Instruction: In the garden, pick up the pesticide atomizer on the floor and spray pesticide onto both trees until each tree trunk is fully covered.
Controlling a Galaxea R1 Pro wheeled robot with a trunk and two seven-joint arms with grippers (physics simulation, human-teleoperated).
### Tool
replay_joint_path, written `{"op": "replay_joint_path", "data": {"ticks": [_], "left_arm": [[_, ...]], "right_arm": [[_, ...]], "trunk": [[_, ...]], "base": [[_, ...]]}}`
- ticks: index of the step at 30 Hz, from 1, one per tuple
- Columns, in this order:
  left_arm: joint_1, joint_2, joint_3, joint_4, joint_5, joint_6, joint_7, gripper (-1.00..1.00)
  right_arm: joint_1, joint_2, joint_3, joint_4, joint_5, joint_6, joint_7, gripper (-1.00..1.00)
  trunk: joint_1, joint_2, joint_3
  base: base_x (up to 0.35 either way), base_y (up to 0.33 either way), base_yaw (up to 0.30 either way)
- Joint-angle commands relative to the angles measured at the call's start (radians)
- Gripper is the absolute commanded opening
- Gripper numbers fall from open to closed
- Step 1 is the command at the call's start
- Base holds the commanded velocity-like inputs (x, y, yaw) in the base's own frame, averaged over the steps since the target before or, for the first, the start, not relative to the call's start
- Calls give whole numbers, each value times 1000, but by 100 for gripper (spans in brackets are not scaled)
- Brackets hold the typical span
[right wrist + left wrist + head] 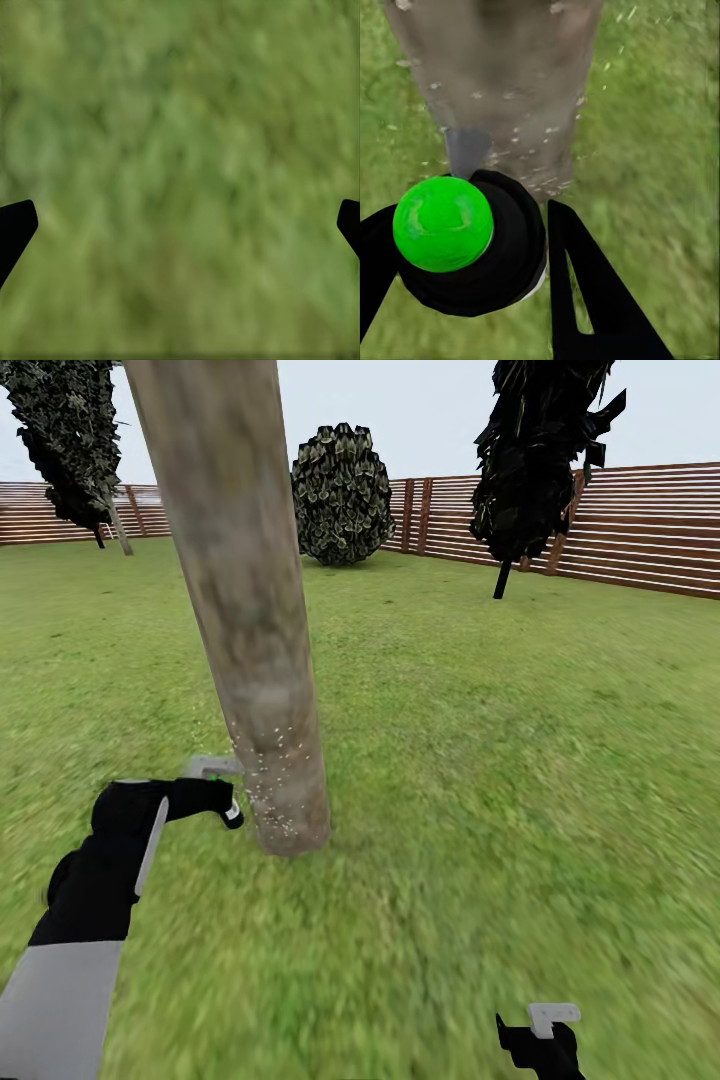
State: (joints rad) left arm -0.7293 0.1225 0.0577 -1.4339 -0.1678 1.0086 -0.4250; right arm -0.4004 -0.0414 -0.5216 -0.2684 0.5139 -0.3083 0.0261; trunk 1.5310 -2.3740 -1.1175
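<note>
1. Down by the foot of the thick, blotchy grey-brown tree trunk (pixel 255 650), our left gripper (pixel 472 262) is closed tight around the small dark pesticide atomizer with the bright green spot (pixel 442 223).
2. Our spray may only hit this low part, because pale specks sit near the bottom.
3. We could bump the trunk, since the bottle is just beside it.
4. Our right gripper (pixel 180 225) is wide open over the green grass (pixel 180 112), holding nothing.

L arm reaches fwd from lower left of head view, black forearm, grey upper sleeve; left gripper (pixel 225 800) clamped on the pesticide atomizer (pixel 465 240). R arm low at bottom right; right gripper (pixel 180 225) points down, fingers spread wide, holding nothing.
</note>
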Motion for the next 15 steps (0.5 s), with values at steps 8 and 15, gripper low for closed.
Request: {"op": "replay_joint_path", "data": {"ticks": [8, 15], "left_arm": [[-54, -37, -45, -42, -14, 7, 0, -100], [-112, 32, 51, -25, -16, 7, 1, -100]], "right_arm": [[0, 0, 0, 0, 0, 0, 0, 100], [0, 0, 0, 0, 0, 0, 0, 100]], "trunk": [[0, 0, 0], [0, 0, 0]], "base": [[0, 0, 0], [0, 0, 0]]}}
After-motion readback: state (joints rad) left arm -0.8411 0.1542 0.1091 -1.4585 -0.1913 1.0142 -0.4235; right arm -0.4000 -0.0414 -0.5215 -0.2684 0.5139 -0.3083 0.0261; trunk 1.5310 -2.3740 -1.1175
